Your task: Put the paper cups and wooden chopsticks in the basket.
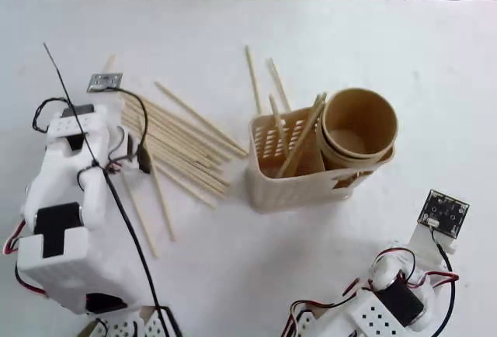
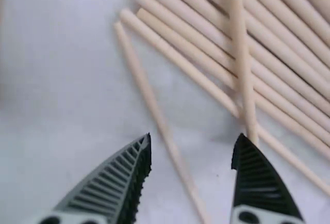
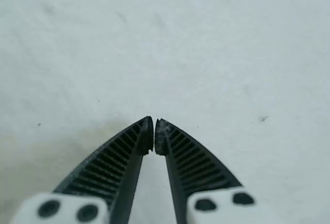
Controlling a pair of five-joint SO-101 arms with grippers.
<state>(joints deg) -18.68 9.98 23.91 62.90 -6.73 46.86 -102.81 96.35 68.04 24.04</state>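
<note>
Slippage risk: left gripper (image 2: 193, 140), spread wide and empty, straddles one pale wooden chopstick (image 2: 146, 100); closing askew could roll it away

The right claw (image 3: 154, 135) hangs over the white tabletop (image 3: 196, 48), its two black ribbed fingers (image 3: 116, 170) drawn together until the tips meet with nothing between them. A few small dark specks dot the surface.

Basket (image 1: 287, 189) mid-table, loose chopsticks (image 1: 186, 143) to its left.
Stacked cups (image 1: 359, 123) stand in its right compartment, a few sticks (image 1: 299, 139) lean in its left, and two more sticks (image 1: 253, 79) lie on the table (image 1: 233, 275) just behind.
</note>
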